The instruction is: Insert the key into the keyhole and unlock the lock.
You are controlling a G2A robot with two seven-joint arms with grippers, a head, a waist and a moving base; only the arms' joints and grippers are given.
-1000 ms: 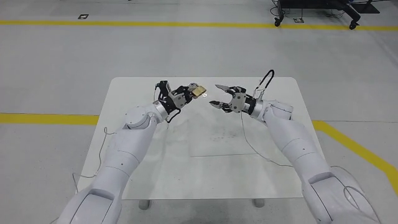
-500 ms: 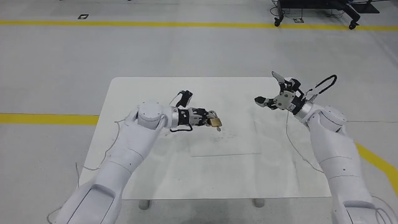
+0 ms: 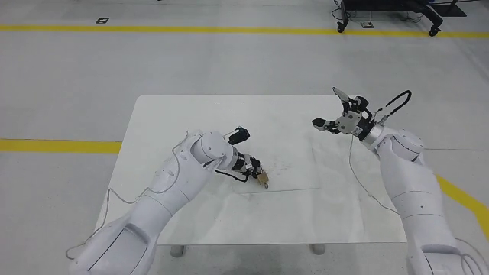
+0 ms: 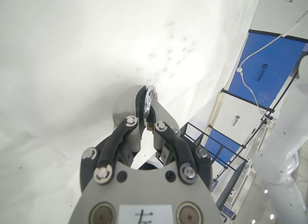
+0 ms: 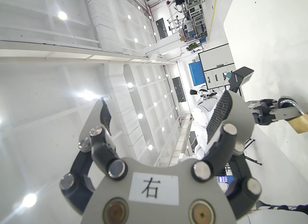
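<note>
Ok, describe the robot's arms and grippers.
The left arm and right arm are smooth white tubes with rounded joints; a black cable loops at the right wrist. The left gripper and right gripper have grey fingers, black links, silver pins, and a white label bearing a black character.

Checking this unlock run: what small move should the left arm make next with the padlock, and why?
Probably lower the padlock the last bit onto the table and let go. The left tool grips it by the shackle close over the surface; the right tool is open, empty and far off.
</note>
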